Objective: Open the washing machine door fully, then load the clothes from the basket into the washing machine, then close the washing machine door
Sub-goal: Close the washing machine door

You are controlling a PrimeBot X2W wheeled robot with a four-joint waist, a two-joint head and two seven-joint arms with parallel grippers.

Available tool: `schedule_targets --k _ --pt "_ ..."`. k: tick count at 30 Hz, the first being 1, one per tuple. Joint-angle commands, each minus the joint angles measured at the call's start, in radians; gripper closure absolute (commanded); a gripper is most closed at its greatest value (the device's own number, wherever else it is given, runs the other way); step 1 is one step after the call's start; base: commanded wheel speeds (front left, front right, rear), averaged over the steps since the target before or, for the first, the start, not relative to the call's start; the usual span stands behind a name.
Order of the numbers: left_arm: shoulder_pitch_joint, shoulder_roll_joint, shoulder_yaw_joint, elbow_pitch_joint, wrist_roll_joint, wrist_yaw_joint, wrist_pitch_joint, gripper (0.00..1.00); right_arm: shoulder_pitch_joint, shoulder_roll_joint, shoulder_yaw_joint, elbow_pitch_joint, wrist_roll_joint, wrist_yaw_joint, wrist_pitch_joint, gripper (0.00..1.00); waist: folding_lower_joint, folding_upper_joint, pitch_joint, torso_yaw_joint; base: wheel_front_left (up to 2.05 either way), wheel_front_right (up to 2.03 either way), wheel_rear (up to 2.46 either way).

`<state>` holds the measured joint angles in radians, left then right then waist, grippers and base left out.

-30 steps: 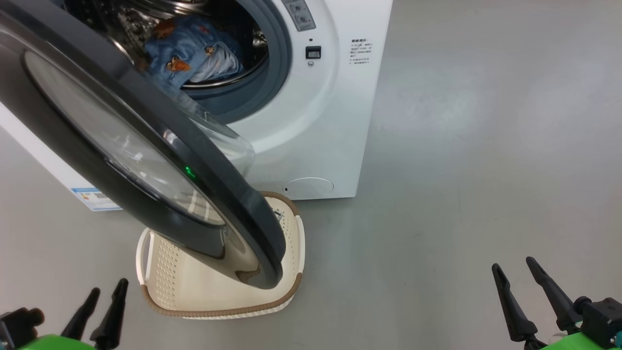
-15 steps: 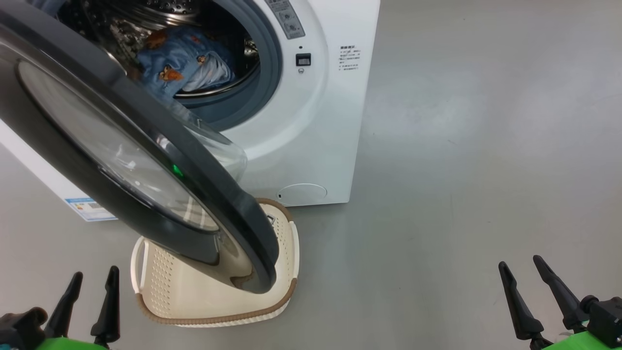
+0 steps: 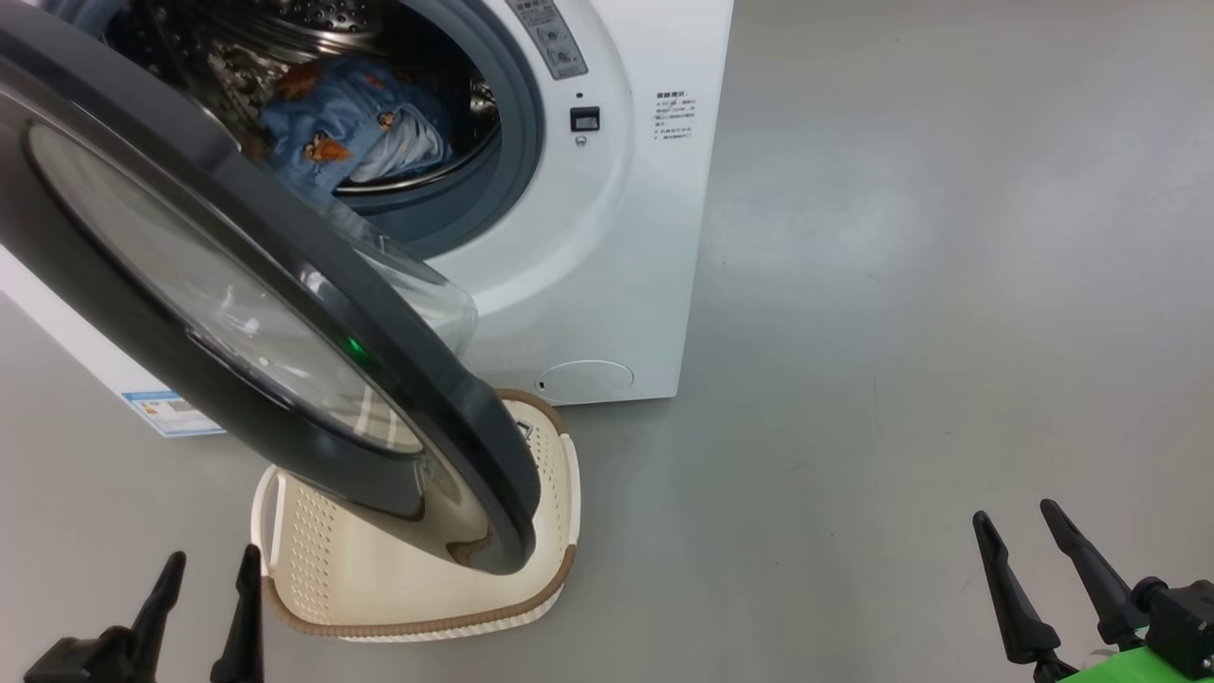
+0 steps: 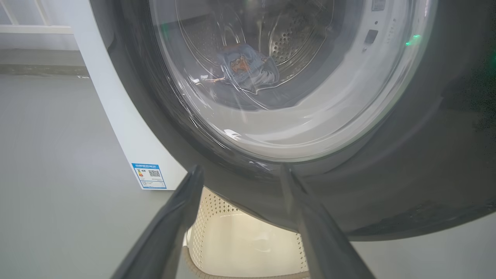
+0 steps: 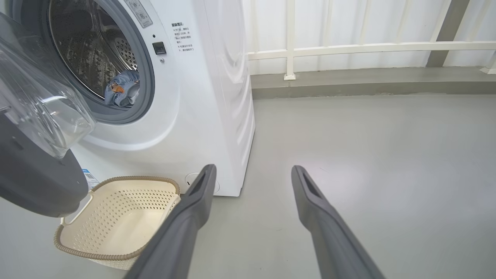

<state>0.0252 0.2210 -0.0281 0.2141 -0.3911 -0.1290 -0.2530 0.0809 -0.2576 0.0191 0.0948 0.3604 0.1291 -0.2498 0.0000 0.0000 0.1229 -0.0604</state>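
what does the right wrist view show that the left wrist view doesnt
Right wrist view: the drum mouth seen directly, the printed notice, most of the basket's empty inside, and the open right gripper.
Left wrist view: the door's outer face up close, the clothes seen through it, and the open left gripper pointed at its lower rim.
Both: washing machine, door, clothes in the drum, basket, grey floor.

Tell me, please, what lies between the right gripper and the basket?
Only bare grey floor. In the head view, nothing stands between the open right gripper and the basket.
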Motion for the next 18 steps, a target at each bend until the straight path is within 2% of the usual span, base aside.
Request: schedule_targets --k 1,18 --pt "-0.012 0.015 0.039 -0.014 0.012 -0.002 -0.009 0.00 -0.023 -0.020 0.017 -0.019 0.007 0.002 -0.012 0.00 0.0000 0.0000 0.000 0.001 0.00 0.00 0.00" --pt "-0.024 0.003 0.048 -0.018 0.024 -0.002 -0.009 0.00 -0.030 -0.013 0.026 -0.016 0.006 0.002 -0.012 0.00 0.0000 0.0000 -0.004 0.013 0.00 0.00 0.00"
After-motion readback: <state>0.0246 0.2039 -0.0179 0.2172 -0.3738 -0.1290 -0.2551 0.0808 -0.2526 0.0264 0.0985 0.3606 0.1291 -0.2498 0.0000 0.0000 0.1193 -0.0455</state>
